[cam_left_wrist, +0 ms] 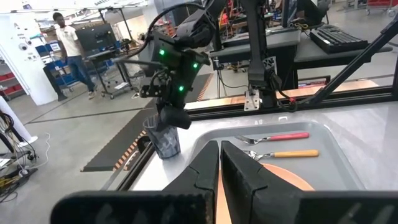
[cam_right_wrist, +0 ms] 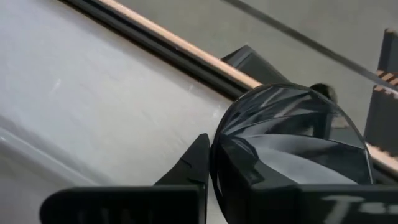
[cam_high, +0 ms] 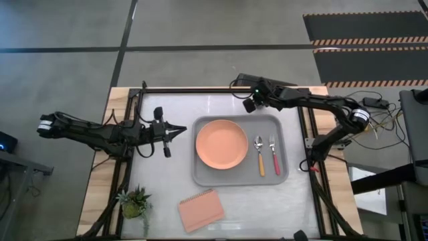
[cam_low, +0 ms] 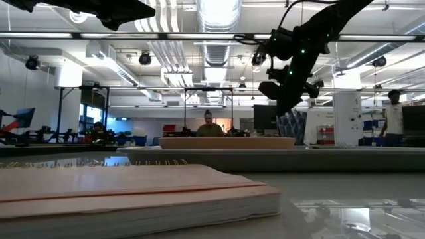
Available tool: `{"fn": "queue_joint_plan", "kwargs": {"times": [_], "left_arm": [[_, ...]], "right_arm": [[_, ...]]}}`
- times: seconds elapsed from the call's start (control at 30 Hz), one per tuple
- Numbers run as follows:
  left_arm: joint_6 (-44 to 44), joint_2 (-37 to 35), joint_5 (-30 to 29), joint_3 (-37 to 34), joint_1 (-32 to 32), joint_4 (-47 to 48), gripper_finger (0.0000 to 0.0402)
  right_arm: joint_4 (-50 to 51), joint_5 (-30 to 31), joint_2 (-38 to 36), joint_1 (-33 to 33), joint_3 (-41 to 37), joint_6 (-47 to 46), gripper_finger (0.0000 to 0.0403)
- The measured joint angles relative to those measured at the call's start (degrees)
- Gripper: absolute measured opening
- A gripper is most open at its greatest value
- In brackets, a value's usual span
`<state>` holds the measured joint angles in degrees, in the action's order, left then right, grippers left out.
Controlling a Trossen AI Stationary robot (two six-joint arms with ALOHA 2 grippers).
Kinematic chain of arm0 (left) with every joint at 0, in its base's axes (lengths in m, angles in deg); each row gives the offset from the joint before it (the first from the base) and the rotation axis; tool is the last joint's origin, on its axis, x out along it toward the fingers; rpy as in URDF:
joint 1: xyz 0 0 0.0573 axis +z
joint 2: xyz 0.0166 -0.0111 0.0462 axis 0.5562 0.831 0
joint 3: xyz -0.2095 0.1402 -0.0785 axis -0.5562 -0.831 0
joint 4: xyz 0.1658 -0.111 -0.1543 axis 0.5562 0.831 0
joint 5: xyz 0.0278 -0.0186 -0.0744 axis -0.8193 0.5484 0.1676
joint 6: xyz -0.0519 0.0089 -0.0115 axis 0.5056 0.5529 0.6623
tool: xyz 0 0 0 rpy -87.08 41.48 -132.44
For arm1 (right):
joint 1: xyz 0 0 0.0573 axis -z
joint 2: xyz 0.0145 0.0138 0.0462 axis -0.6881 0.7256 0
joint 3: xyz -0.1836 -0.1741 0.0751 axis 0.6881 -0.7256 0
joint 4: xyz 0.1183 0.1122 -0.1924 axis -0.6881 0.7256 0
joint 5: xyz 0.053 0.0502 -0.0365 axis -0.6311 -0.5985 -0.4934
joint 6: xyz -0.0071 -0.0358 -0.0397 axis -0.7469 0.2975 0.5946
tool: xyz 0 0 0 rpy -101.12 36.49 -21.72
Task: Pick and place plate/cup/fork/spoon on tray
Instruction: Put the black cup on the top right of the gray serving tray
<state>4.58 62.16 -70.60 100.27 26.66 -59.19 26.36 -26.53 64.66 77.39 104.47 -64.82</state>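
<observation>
Nearest the front edge of the table sit two things that have no part in the job: a small potted plant (cam_high: 134, 202) by the front left corner and a salmon-pink notebook (cam_high: 201, 209) lying flat beside it. Behind them, in the middle of the table, the tray (cam_high: 239, 177) already carries most of its load: the plate (cam_high: 221, 144) fills its left half, and the spoon (cam_high: 259, 154) and the fork (cam_high: 273, 154) lie side by side in its right half, handles toward the front edge.

The left claw (cam_high: 180, 131) waits level with the plate, just off the tray's left rim, its fingers pressed together on nothing.

Farthest back, the right claw (cam_high: 250, 104) has the cup (cam_left_wrist: 165, 137) clamped between its fingers, still standing on the surface near the table's back edge, just behind the tray's far rim.

By my reckoning three of the four pieces are home and the cup is the only one left. It needs bringing forward over the tray's open back strip and setting down upright.
</observation>
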Motion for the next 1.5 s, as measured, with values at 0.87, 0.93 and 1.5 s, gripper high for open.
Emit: {"fn": "queue_joint_plan", "kwargs": {"times": [0.87,0.93,1.5], "left_arm": [[0.0,0.0,0.0,0.0,0.0,0.0,0.0000],[0.0,0.0,0.0,0.0,0.0,0.0,0.0000],[0.0,0.0,0.0,0.0,0.0,0.0,0.0000]], "right_arm": [[13.7,0.8,-8.8,-24.1,-0.2,-7.1,0.0009],[13.7,1.2,-7.9,-24.6,-0.2,-7.7,0.0009],[13.7,4.6,-1.7,-25.8,-0.3,-13.1,0.0017]]}}
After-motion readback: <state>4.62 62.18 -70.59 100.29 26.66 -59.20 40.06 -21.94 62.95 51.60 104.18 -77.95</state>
